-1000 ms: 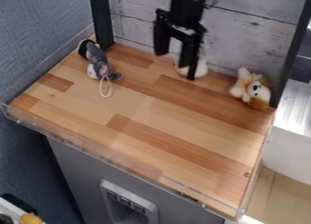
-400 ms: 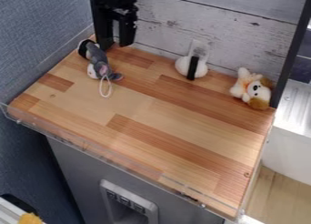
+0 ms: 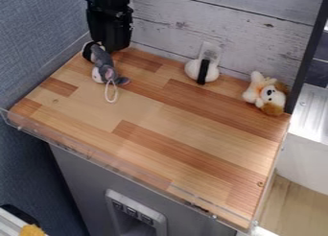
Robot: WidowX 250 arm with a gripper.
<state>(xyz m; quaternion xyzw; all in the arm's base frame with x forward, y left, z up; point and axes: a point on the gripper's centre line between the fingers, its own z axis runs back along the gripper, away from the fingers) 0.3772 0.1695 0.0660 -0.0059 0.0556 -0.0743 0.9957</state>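
At the back left corner of the wooden surface, the black gripper [image 3: 110, 32] hangs down in front of the dark post, just behind and above a grey plush toy [image 3: 103, 64]. Whether it touches the toy cannot be made out. The toy lies on its side, with a black top end, a white part and a pale string loop [image 3: 111, 92] towards the front. A white rounded object with a black band [image 3: 193, 69] rests near the back wall. To the right sits a white and brown plush dog [image 3: 272, 101].
The wooden tabletop [image 3: 147, 120] has a low transparent rim [image 3: 109, 161] along its front. A whitewashed plank wall [image 3: 243, 38] closes the back, a blue wall [image 3: 38, 33] stands at left, and a dark post [image 3: 307, 57] rises at the right corner.
The gripper has moved left from in front of the white object to the back left corner, uncovering that object. The toys on the surface have stayed where they were.
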